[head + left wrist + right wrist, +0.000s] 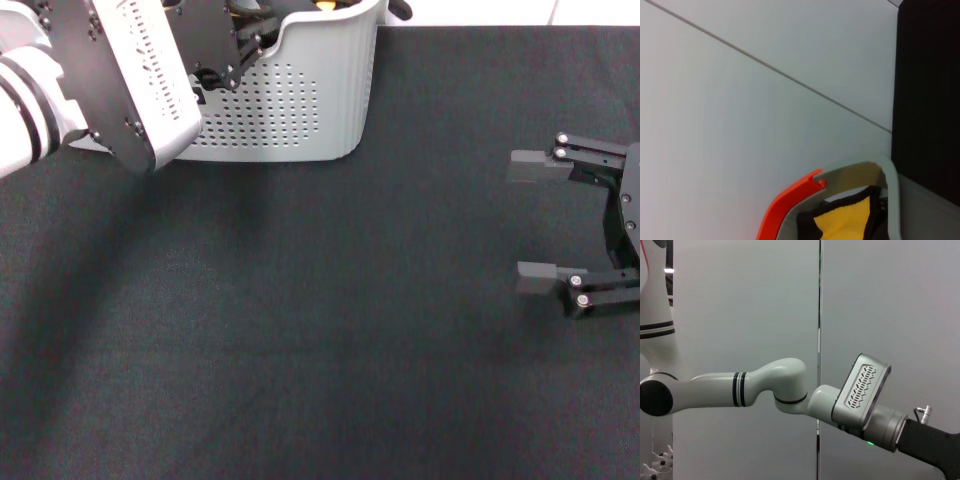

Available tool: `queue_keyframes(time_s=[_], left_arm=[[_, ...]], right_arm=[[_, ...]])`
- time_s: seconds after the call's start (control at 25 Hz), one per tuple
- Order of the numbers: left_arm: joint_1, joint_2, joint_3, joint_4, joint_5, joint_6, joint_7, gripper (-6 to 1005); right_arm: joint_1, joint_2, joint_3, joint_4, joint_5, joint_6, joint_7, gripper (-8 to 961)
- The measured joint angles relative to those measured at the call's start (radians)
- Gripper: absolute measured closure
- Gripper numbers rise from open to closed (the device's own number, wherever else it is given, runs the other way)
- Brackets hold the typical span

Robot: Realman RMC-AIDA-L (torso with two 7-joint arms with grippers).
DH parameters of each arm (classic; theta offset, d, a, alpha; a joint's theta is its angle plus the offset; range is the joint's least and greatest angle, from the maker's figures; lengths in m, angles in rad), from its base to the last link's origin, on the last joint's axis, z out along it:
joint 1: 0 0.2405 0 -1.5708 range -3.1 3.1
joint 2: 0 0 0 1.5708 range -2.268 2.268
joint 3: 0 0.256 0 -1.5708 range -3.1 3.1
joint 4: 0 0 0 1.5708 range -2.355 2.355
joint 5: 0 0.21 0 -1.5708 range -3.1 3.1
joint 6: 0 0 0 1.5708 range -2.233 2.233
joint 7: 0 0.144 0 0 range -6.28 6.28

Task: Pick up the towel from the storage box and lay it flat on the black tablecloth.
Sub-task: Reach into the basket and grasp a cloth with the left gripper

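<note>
The light grey storage box point(300, 110) stands at the far edge of the black tablecloth point(300, 330). My left gripper point(235, 45) points nearly sideways above the left part of the box, and the top edge of the head view cuts off its tip. Only a sliver of the yellow towel point(325, 4) shows over the rim in the head view. In the left wrist view the towel point(842, 220), yellow with black edging, lies inside the box rim point(892, 200), with the tablecloth point(930, 100) beside it. My right gripper point(515, 220) hovers open over the cloth at the right, holding nothing.
An orange part point(790, 205) curves along the outside of the box rim. The tablecloth covers the whole table in front of the box. In the right wrist view, the white left arm point(785, 385) stands before a grey wall.
</note>
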Motion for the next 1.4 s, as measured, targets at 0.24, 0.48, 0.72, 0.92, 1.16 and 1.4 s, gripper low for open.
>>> queue_keyframes(time_s=[0.24, 0.48, 0.72, 0.92, 1.16, 1.4], left_arm=[[0.003, 0.0, 0.001, -0.001, 0.0, -0.005, 0.015, 640], [0.005, 0.0, -0.004, 0.0, -0.011, -0.007, 0.011, 735], [0.017, -0.002, 0.001, 0.006, -0.049, -0.057, 0.008, 918], [0.027, -0.003, 0.021, 0.019, -0.099, -0.114, 0.009, 978], [0.057, 0.001, 0.023, 0.09, -0.376, -0.146, 0.055, 981], [0.095, 0.003, -0.064, 0.16, -0.75, 0.0, 0.06, 983]], right_arm=[[-0.001, 0.0, 0.0, 0.0, 0.002, 0.0, 0.0, 108], [0.0, 0.0, 0.001, 0.0, 0.005, 0.0, 0.0, 108], [0.0, -0.001, 0.014, 0.0, 0.005, -0.004, 0.0, 109], [-0.002, -0.002, 0.014, 0.0, 0.005, -0.003, 0.0, 109], [-0.004, -0.002, 0.016, 0.01, 0.003, -0.003, -0.001, 110], [-0.001, -0.002, 0.049, 0.051, 0.001, -0.021, -0.015, 110]])
